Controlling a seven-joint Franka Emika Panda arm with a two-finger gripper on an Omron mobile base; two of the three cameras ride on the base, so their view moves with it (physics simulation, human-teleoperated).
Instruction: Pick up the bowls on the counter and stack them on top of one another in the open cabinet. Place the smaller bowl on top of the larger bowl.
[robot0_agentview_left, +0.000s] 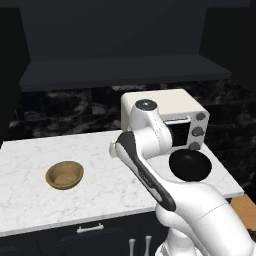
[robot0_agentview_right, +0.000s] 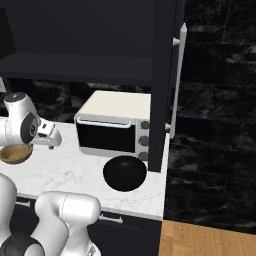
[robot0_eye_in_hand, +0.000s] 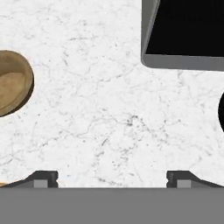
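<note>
Hand (robot0_eye_in_hand: 112, 177) spread wide, empty, over bare surface (robot0_eye_in_hand: 109, 109) between tan bowl (robot0_eye_in_hand: 11, 83) and black bowl (robot0_agentview_left: 189, 165); probably risks clipping a rim descending off-centre.

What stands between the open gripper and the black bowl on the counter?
Nothing visible does. In the hand view the gripper is open over bare counter, and the larger bowl lies off to one side on the marble. The toaster oven stands behind that bowl, not in the path.

A cream toaster oven (robot0_agentview_left: 172, 117) with 3 grey knobs (robot0_agentview_left: 198, 131) stands before a black marble backsplash (robot0_agentview_left: 60, 112).
</note>
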